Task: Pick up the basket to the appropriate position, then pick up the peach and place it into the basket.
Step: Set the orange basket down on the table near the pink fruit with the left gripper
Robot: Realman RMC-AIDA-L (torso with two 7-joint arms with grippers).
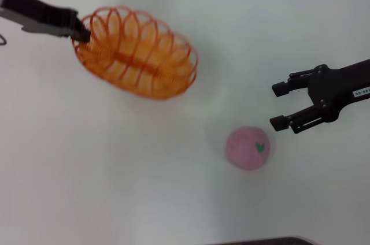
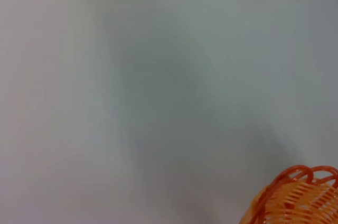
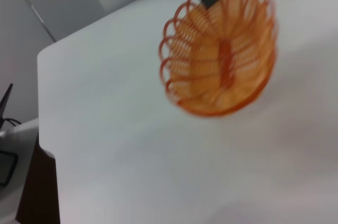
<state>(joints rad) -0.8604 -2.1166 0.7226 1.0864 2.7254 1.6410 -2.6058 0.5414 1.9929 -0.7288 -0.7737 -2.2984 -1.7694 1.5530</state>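
Note:
The orange wire basket [image 1: 139, 53] hangs tilted above the table at the upper left of the head view, its opening facing the camera. My left gripper [image 1: 81, 30] is shut on the basket's rim at its left end. The right wrist view shows the basket [image 3: 221, 68] with the dark gripper tip on its rim, and a corner of the basket [image 2: 297, 197] shows in the left wrist view. The pink peach [image 1: 248, 147] with a green mark rests on the table right of centre. My right gripper [image 1: 278, 106] is open, just above and right of the peach, apart from it.
The white table [image 1: 115, 175] spreads under everything. A dark strip [image 1: 260, 241] runs along the near edge. In the right wrist view the table's corner [image 3: 45, 55] shows, with grey wall panels and a dark stand beyond it.

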